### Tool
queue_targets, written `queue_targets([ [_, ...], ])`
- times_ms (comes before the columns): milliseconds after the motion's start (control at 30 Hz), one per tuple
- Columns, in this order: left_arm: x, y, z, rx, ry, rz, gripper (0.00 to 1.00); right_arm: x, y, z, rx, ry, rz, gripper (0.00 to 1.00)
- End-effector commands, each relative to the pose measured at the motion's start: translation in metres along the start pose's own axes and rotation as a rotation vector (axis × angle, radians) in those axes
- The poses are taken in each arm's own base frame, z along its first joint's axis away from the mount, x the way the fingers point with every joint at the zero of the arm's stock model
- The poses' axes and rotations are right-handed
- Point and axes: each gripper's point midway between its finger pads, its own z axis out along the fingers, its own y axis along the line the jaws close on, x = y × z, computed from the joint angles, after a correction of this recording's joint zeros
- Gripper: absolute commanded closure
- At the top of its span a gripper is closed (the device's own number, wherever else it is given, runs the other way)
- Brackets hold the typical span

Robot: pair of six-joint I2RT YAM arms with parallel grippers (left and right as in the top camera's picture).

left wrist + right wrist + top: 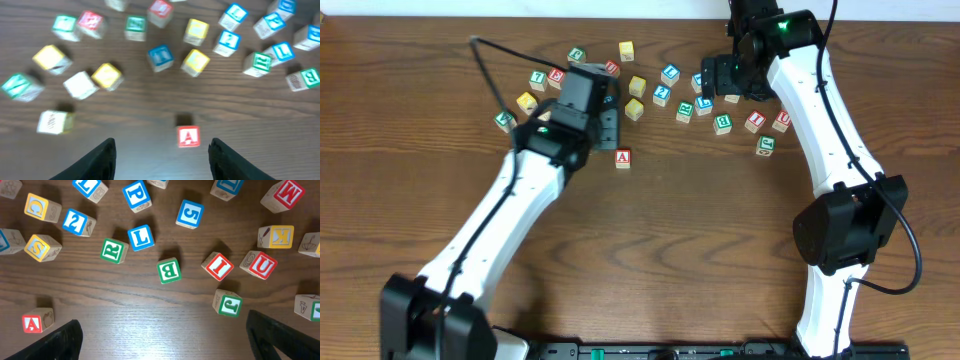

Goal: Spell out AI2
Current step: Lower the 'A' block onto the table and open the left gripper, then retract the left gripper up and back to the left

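Note:
The red "A" block [623,158] stands alone on the wood table, in front of the scattered blocks. In the left wrist view it [188,136] lies just ahead of my open, empty left gripper [162,160], slightly right of centre. The blue "2" block [662,95] and the red "I" block [754,122] lie among the scatter. My right gripper [162,340] is open and empty above the table. In its view the "I" [218,265] is ahead to the right, the "2" [76,222] far left, and the "A" [33,323] at the lower left.
Several other letter and number blocks are scattered along the table's far side, among them a green "B" [169,270], green "J" [228,303], red "U" [258,265] and blue "L" [140,237]. Yellow blocks [196,60] lie ahead of the left gripper.

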Motion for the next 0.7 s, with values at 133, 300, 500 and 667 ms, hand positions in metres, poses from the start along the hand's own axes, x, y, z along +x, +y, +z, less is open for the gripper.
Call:
queue_targets([
  [133,-0.019,0.051,-0.045,0.001,0.013,-0.119,0.40,0.001,0.005,0.000,-0.004,-0.003,0.002,0.01],
  [300,-0.033,0.082,-0.071,0.018,0.025,-0.176,0.39,-0.001,0.006,0.000,-0.012,-0.007,0.002,0.01],
  [500,-0.037,0.114,-0.090,-0.036,0.030,-0.208,0.38,0.002,0.017,-0.001,-0.076,0.010,0.001,0.01],
  [667,-0.039,0.119,-0.088,-0.043,0.022,-0.213,0.38,0.003,0.021,-0.001,-0.083,0.012,-0.004,0.01],
])
